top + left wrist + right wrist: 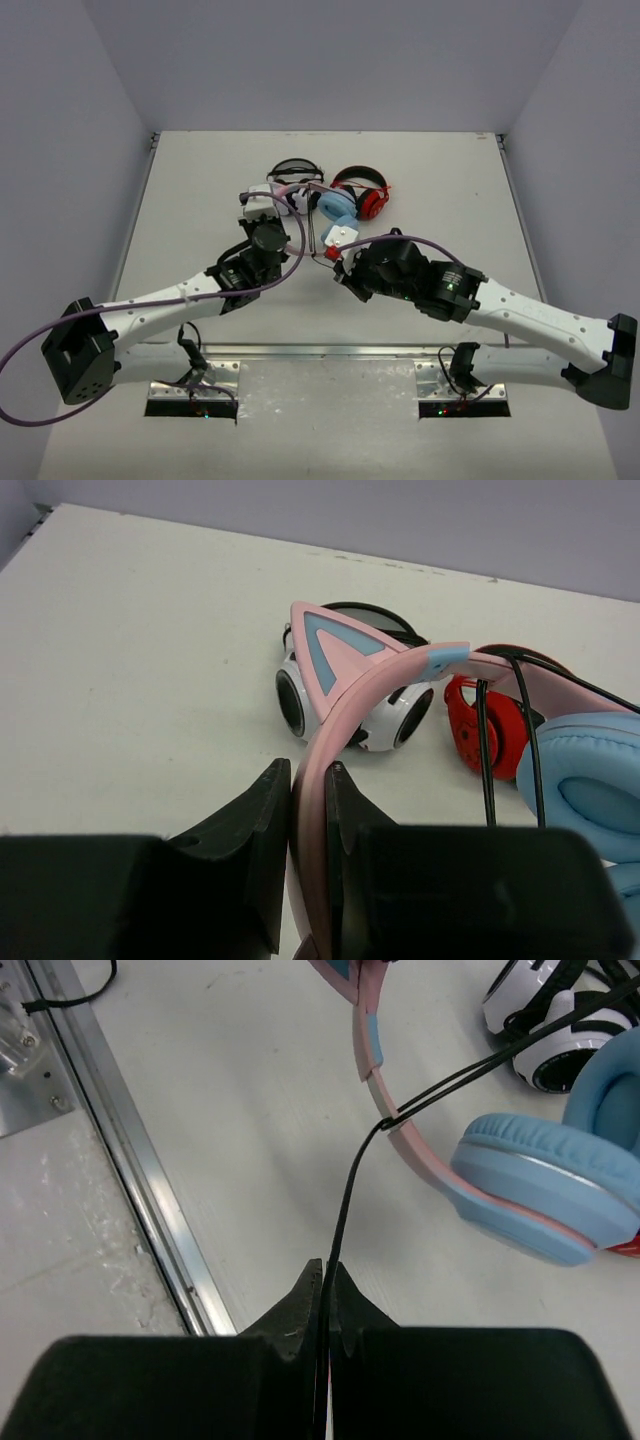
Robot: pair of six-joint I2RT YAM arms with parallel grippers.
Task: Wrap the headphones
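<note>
Left tool [308,780]: clenched on the pink headband [322,750] of the headphones [540,1185], with the band pinched edge-on between both fingers. The band arcs up and to the right from the tips. A cat ear [330,655] stands on it just ahead of the tips. The light blue ear cup [590,770] sits to the right of the tool, well above the tabletop [150,680].

Right tool [325,1272]: grasping the thin black cable [345,1200], fingers closed with the cable between the tips. The cable runs taut straight ahead from the tips to the headband and hooks over it. From there it goes on as two strands, ahead and to the right.

Surroundings: white-and-black headphones [520,995] sit directly beyond the headband from the left tool, well below the cat ear. Red-and-black headphones [465,725] lie just right of them; cannot tell whether or not they are against the blue cup. Both are well below the band. A metal rail [150,1210] runs to the left of the right tool.
</note>
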